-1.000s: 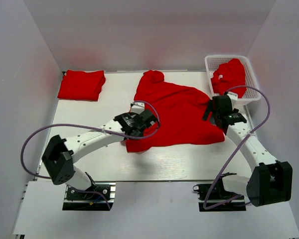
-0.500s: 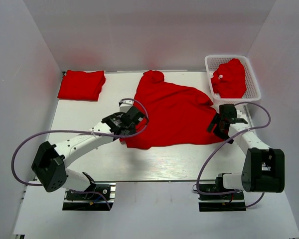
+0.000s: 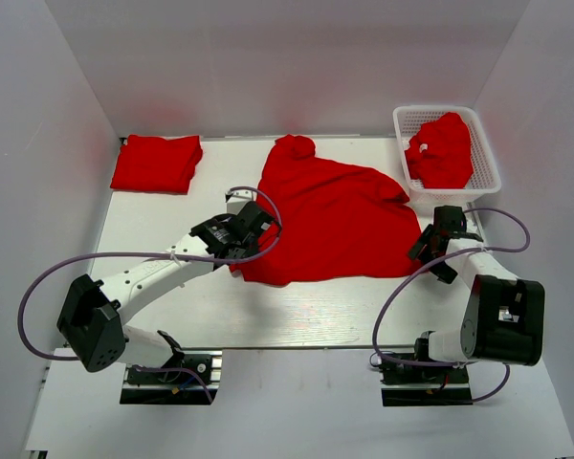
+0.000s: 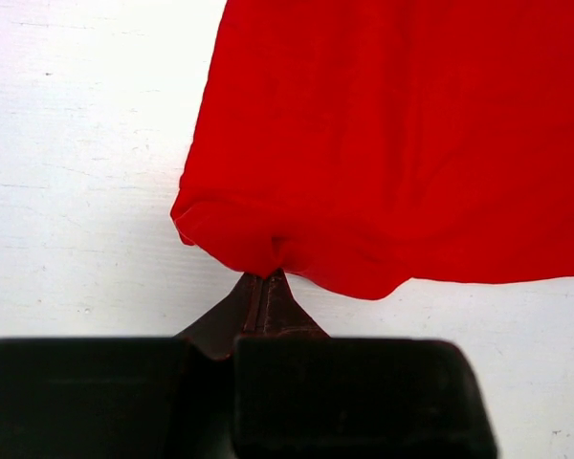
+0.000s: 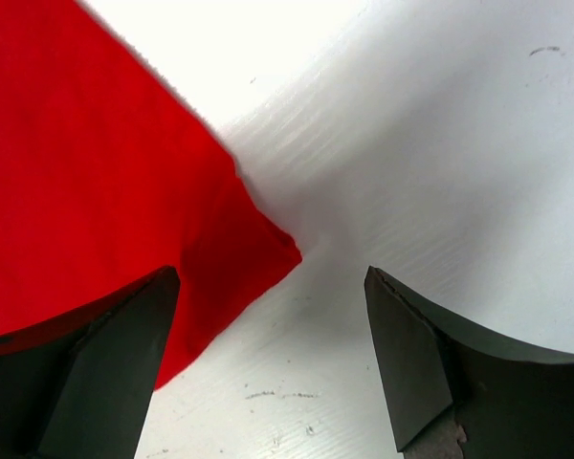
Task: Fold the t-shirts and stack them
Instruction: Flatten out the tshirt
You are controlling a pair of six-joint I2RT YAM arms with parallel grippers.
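While the left gripper pinches the spread red t-shirt, corner bunched, the right gripper gapes.

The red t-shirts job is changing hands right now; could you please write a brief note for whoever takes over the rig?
Left gripper: shut on the near-left corner of the spread red cloth t-shirt, centre of the top view.
Right gripper: open at that shirt's near-right corner, gripping nothing.
Done: one folded red t-shirt lies at far left.
To do: fold the spread shirt, stack it on the folded one, then do the crumpled red t-shirt in the white plastic lattice basket, far right.
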